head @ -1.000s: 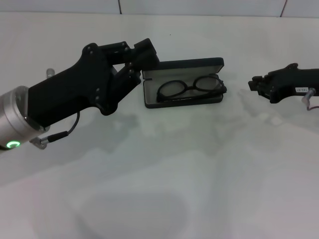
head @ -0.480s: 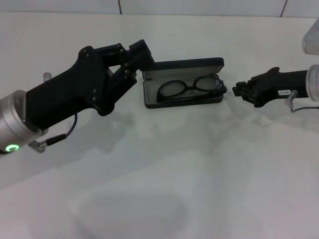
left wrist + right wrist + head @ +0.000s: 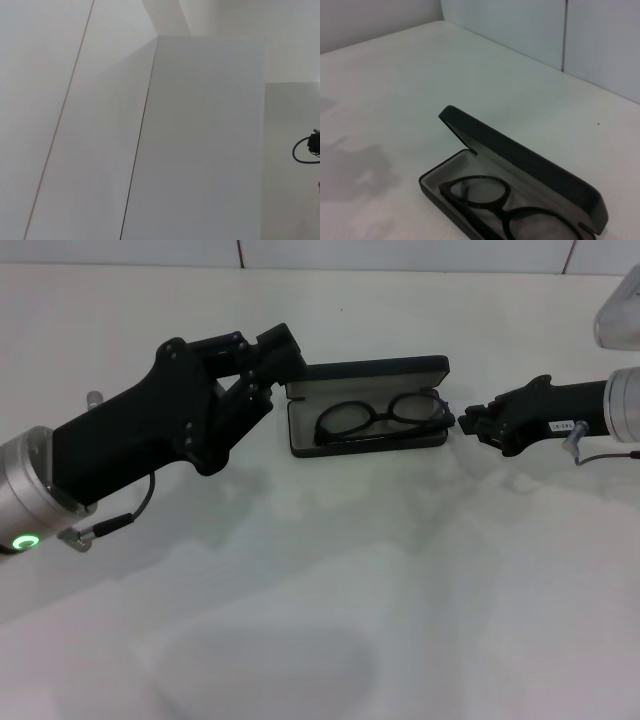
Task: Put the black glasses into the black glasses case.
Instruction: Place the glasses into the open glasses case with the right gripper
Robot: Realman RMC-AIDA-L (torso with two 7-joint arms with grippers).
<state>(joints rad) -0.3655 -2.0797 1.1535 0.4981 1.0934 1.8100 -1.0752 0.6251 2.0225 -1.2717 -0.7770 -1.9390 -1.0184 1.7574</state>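
The black glasses case (image 3: pixel 372 371) lies open at the back middle of the white table, its lid tilted up behind the tray. The black glasses (image 3: pixel 380 414) lie inside it on the grey lining, lenses facing up. My left gripper (image 3: pixel 283 352) is high above the table, well away from the case. My right gripper (image 3: pixel 468 425) sits low, just off the case's right end. In the right wrist view the open case (image 3: pixel 530 167) fills the lower part, and the glasses (image 3: pixel 481 192) rest in the tray. The left wrist view shows wall panels and a black cable at the right edge.
The white table (image 3: pixel 330 580) stretches wide in front of the case. A tiled wall (image 3: pixel 400 254) runs along the back edge. A thin cable (image 3: pixel 135 508) hangs under my left arm.
My right gripper has moved left, from well right of the case to right beside its right end. The left gripper has shifted slightly left. Case and glasses have not moved.
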